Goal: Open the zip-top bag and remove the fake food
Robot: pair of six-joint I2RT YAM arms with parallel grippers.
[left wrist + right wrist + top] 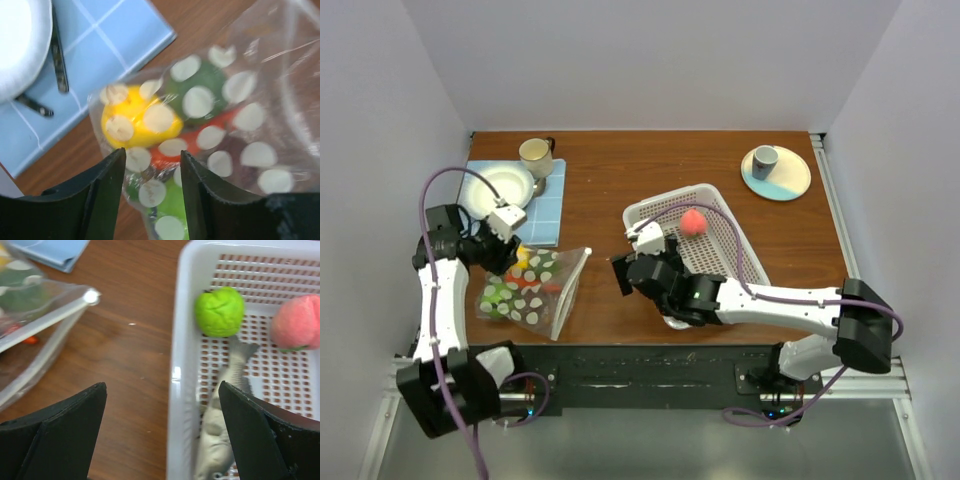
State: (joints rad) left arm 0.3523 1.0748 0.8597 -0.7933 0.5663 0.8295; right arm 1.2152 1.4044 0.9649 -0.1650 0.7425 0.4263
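The zip-top bag [532,288] lies on the table at the left, its mouth with the white zip strip [570,290] spread open toward the right. Inside it are a yellow fruit [135,120], a dark green fruit [210,85], an orange-red piece [197,136] and a light green fruit [175,207]. My left gripper [510,256] is open and straddles the bag's closed end [152,170]. My right gripper [628,272] is open and empty over the basket's left rim [162,435]. The white basket [180,365] holds a green fruit [219,311], a pink fruit [296,322] and a grey fish [220,435].
A blue mat [542,205] at the back left carries a white plate [500,187], a spoon and a mug [536,155]. A plate with a cup [775,172] stands at the back right. White walls close in three sides.
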